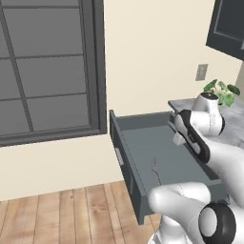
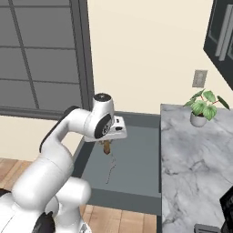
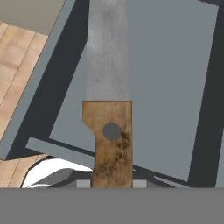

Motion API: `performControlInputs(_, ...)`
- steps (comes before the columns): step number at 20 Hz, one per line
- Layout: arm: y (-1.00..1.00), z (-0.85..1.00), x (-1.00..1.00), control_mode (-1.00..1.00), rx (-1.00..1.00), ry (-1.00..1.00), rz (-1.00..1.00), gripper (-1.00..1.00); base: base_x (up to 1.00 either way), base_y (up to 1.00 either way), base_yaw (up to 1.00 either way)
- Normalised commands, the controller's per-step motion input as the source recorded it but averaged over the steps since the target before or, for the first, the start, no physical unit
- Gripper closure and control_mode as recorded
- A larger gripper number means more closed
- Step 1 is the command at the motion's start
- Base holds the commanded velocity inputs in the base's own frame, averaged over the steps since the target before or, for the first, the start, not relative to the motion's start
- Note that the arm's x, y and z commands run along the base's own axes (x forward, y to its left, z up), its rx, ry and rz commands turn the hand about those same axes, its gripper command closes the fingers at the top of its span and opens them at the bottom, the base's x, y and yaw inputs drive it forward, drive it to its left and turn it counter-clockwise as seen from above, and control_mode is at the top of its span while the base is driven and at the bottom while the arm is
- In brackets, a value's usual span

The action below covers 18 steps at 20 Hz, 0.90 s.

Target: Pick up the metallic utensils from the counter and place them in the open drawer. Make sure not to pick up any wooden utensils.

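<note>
You are at the placing step: your gripper point(image 2: 107, 146) hangs over the deep blue-grey open drawer point(image 1: 125, 125), fingers clamped on a brown-handled, grey-bladed knife point(image 3: 108, 87). A thin grey fork point(image 2: 110, 169) already lies inside. Next, lower and release it.

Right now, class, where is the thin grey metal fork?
The thin grey metal fork lies on the floor of the open dark blue-grey drawer, near its middle; in the right base view it sits just below the gripper.
</note>
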Motion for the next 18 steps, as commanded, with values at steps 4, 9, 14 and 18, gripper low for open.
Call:
performControlInputs(4,-0.28,-0.55,0.51,-1.00,0.06,0.07,-0.10,1.00,0.00,0.00,0.00)
performControlInputs(9,-0.05,-0.51,0.75,-1.00,0.00,0.13,-0.01,1.00,0.00,0.00,0.00)
performControlInputs(14,-0.10,-0.57,0.60,-1.00,0.00,0.05,-0.03,1.00,0.00,0.00,0.00)
performControlInputs(18,-0.13,-0.53,0.61,-1.00,0.00,0.03,-0.01,1.00,0.00,0.00,0.00)
